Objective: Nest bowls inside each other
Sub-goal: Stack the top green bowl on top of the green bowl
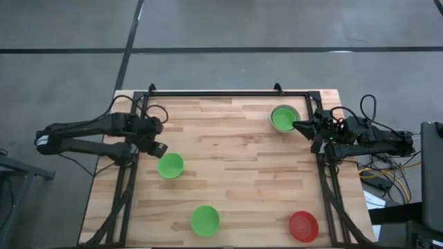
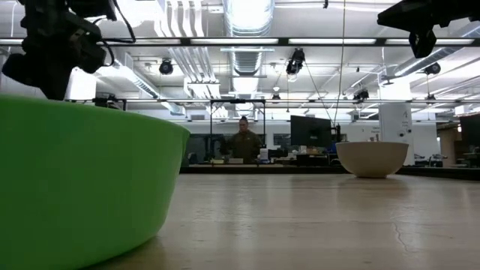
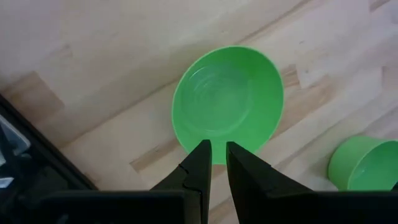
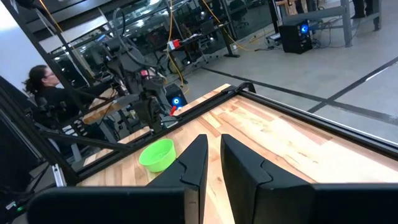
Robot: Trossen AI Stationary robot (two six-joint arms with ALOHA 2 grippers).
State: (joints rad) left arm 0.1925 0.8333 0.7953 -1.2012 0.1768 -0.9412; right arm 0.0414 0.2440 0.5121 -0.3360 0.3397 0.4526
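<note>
High view, items listed from the table's near edge to its far edge.

Red bowl (image 1: 303, 225): near right corner, upright, alone.

Green bowl (image 1: 205, 219): near edge, about mid-width, upright, alone.

Second green bowl (image 1: 170, 165): left half of the table (image 1: 235, 149), about midway between the near and far edges. The left gripper (image 1: 158, 149) hangs above and just beside its rim on the left-edge side.

Left gripper, state: fingers (image 3: 199, 163) nearly together with only a thin slot between them, holding nothing. In the left wrist view they point at the nearest part of the bowl's rim.

Third green bowl (image 1: 284, 118) with pale grey-white bowl (image 1: 295, 111): far right corner, the green one sitting inside the pale one (a pair already nested, by the look of it).

Right gripper (image 1: 299, 125): beside that pair's rim on the right-edge side, fingers (image 4: 194, 163) almost closed, empty.

Handling note for the step in hand, taking the second green bowl: the slot looks too narrow to pass a rim, so open wider first. Descend with one finger inside the wall and one outside, close on the wall and lift straight up. The bowl is light plastic and may slide if nudged sideways.
</note>
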